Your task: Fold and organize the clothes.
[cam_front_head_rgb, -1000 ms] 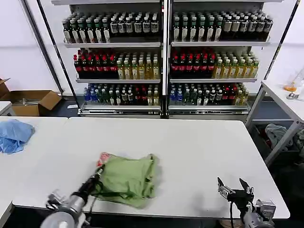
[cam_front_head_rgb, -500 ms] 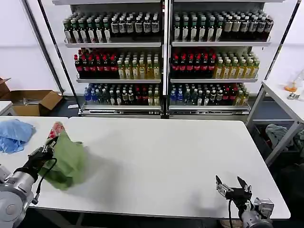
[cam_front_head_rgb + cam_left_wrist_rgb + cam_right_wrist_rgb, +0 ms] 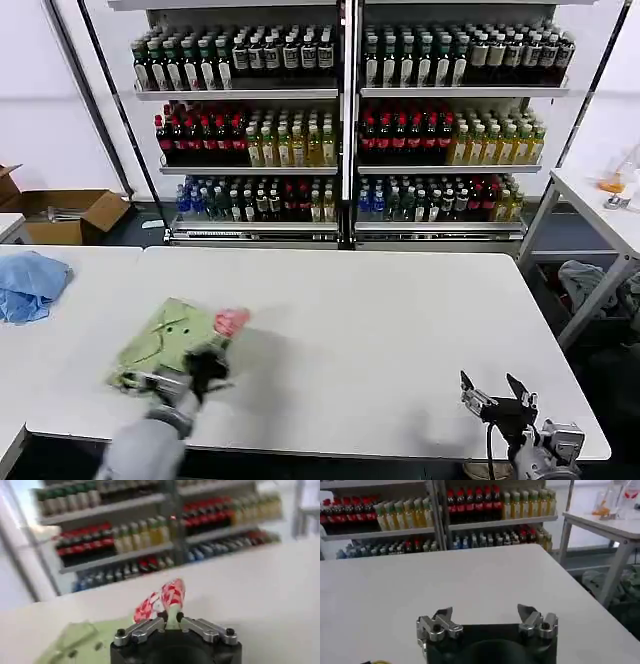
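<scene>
A sage-green shirt (image 3: 165, 342) is in mid-swing over the white table (image 3: 380, 330) near its front left, collar and buttons facing up, with a pink-red-and-white printed corner (image 3: 232, 320) at its right end. My left gripper (image 3: 207, 364) is at the shirt's right front edge, shut on a fold of the green cloth; in the left wrist view the pinched fabric (image 3: 170, 616) rises between the fingertips, the printed part (image 3: 167, 597) just beyond. My right gripper (image 3: 497, 391) hovers open at the table's front right corner, nothing between its fingers (image 3: 442, 615).
A crumpled blue cloth (image 3: 30, 284) lies on the far left of the table. Shelves of bottles (image 3: 345, 120) stand behind the table. A cardboard box (image 3: 70, 213) sits on the floor at left, and another white table (image 3: 600, 215) stands at right.
The left gripper swung the shirt from the table's middle out to the far left, then back right and down; the shirt is still swinging, front up. The right arm stayed put.
</scene>
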`<action>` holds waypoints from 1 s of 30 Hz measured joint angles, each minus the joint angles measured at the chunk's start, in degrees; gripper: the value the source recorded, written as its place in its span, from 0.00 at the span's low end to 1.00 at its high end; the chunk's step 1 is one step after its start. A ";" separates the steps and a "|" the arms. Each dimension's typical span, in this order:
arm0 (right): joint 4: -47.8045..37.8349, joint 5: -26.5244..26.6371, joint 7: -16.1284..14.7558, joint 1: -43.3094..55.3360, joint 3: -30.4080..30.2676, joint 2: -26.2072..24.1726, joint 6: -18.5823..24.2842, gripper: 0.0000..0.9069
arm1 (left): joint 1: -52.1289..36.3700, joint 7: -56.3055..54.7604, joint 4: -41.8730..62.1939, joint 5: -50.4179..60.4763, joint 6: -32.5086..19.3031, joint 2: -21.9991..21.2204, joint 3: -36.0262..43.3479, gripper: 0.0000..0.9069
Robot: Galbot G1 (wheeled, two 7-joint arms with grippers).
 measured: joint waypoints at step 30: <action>1.83 0.97 -1.05 2.53 -4.65 -0.12 1.37 1.00 | -1.34 -4.27 -2.31 -9.74 -10.36 -8.83 17.92 1.00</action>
